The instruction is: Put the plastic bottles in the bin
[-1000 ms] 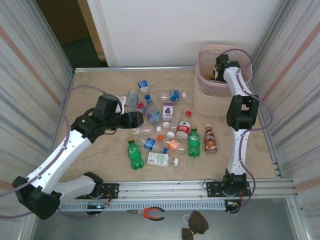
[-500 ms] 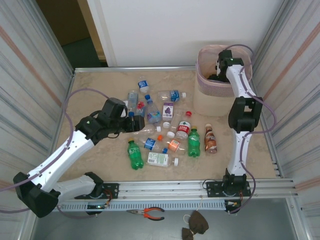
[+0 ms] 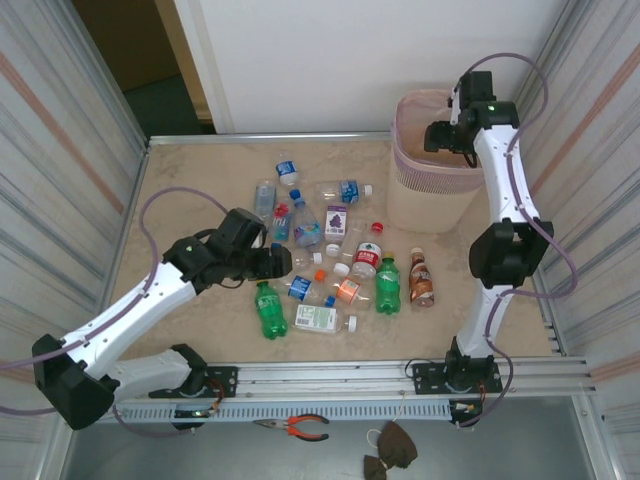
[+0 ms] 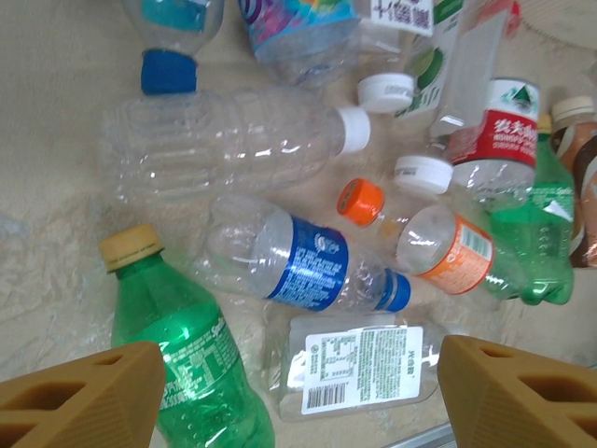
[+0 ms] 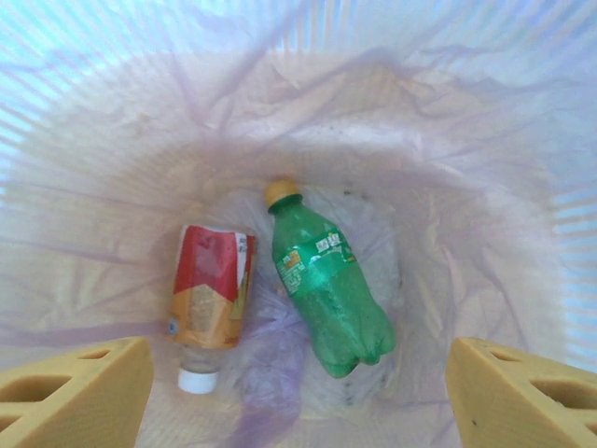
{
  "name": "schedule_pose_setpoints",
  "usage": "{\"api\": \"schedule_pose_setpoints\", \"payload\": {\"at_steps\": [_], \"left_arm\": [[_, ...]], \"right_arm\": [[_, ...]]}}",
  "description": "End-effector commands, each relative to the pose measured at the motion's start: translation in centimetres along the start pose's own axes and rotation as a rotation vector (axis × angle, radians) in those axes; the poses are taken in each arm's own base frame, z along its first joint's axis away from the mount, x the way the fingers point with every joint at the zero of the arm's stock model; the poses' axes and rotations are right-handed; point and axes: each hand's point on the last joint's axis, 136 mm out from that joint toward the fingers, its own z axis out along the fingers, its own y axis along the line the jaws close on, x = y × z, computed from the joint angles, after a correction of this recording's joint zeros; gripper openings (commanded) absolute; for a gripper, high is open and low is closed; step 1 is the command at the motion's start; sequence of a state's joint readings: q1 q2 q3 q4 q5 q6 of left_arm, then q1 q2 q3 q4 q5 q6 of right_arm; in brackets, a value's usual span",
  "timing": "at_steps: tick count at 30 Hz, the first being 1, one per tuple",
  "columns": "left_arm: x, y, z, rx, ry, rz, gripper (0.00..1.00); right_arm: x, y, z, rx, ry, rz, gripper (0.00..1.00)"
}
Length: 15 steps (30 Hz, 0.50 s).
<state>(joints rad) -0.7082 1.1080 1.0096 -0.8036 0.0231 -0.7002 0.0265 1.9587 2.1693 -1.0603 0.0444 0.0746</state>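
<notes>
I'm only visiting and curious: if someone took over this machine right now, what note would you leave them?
Left gripper: jaws open, empty, low over the bottles on the table.
Right gripper: jaws open, empty, above the bin.
Done: a green bottle and a red-labelled bottle lie in the bin.
Left: a dozen or so bottles on the table.
</notes>
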Motion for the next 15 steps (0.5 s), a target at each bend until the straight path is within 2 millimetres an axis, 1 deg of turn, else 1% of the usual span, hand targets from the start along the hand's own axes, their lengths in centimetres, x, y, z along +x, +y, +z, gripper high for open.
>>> {"api": "schedule_pose_setpoints", "payload": {"at_steps": [1,10,13,15], "left_arm": [[1.6,1.5,0.4,-0.076,0.036,-0.051,0.77],[5.2,3.0,0.7,-0.184,0.113,-0.098,0.77],[6.4,3.2,1.0,-0.199,0.138,-0.113,0.77],[7.1,3.3,1.3,-0.209,0.152,-0.124,0.77]], "right_arm": [[-1.1,0.9,-3.7,-0.039,-0.084,0.022,0.81],[-2.4,2.1,-10.3,-0.066,-0.233,0.008,0.82],[-2.7,2.4,-12.6,-0.078,-0.300,0.007,0.84],[-2.8,2.8,-13.9,-0.098,-0.333,0.010,0.84]]}}
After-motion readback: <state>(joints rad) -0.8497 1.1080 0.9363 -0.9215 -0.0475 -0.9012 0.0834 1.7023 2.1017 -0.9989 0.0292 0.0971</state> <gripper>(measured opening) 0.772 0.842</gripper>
